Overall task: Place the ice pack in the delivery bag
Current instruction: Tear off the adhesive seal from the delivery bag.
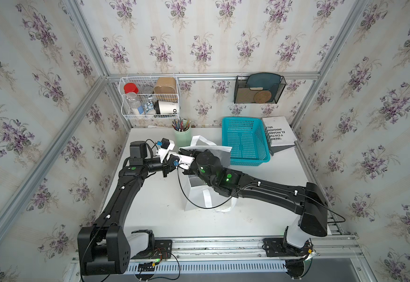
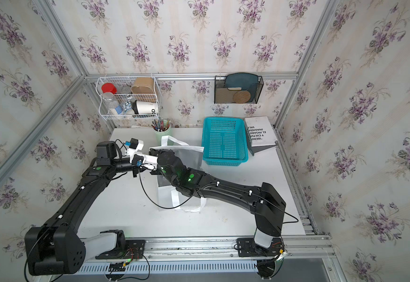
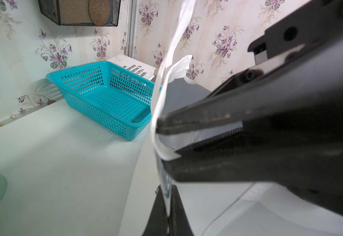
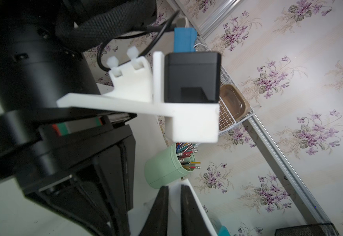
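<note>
1. The left gripper point(image 3: 167, 190) has its fingers pressed together, pinching a white edge of the delivery bag point(image 1: 193, 195). In the left wrist view the sheet runs up between them.
2. The right gripper point(image 4: 174, 189) has its fingers drawn close on the bag's white rim, which fills the slim gap between them. In the left wrist view both of these fingers point(image 3: 207, 114) show at the bag mouth, with a white strap crossing between the tips.
3. The bag lies at the centre of the table point(image 1: 150, 207), mouth toward 12 o'clock and bottom toward 6. The left arm reaches the mouth from 9 o'clock, the right from 4. I cannot tell where the ice pack is.
4. Both top views show the whole layout, but the wrists cover the fingertips there. Only the wrist views show the pinches. The right wrist view alone shows the left arm's white camera mount point(image 4: 146, 106) close up.
5. Counts:
   - two arms
   - one bag with two strap handles point(image 1: 207, 199)
   - one turquoise basket point(image 1: 244, 125) at 1 o'clock from the bag
   - one book point(image 1: 278, 131) just beside the basket at 3 o'clock
   - one green pencil cup point(image 1: 182, 136) at 11 o'clock
   - two wall racks: a white wire basket point(image 1: 150, 97) and a black mesh holder point(image 1: 258, 89)
</note>
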Available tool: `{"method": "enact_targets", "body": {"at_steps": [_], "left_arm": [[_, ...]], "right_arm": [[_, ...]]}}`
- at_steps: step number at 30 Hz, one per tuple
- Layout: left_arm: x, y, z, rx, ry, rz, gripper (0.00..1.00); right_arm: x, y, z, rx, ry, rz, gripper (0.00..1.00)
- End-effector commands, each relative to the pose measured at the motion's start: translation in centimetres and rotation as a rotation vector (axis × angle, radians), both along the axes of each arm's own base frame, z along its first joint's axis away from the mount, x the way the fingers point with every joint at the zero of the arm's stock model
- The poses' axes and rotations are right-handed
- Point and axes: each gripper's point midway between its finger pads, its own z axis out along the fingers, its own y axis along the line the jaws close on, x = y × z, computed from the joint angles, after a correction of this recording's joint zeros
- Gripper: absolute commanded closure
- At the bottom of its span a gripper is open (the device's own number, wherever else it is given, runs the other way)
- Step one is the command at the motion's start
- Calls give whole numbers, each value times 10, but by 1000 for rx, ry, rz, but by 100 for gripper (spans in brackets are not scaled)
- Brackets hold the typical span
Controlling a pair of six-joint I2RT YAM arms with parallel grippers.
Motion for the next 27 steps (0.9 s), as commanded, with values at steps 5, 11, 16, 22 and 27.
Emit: {"method": "enact_targets", "body": {"at_steps": [5, 11, 16, 22, 27], "left_arm": [[-5, -2, 8, -26, -30, -36, 100], [-5, -2, 7, -26, -25, -32, 100], [2, 3, 2, -17, -1, 1, 100], [11, 7, -8, -8, 31, 29, 100], [15, 9, -15, -10, 51, 35, 100]], "right_arm": [[10, -4, 6, 27, -6, -74, 97], [14, -12, 13, 56, 5, -115, 100], [13, -24, 26, 124, 39, -135, 100], [18, -54, 41, 192, 52, -209, 100], [24, -92, 49, 235, 65, -290, 100]]}}
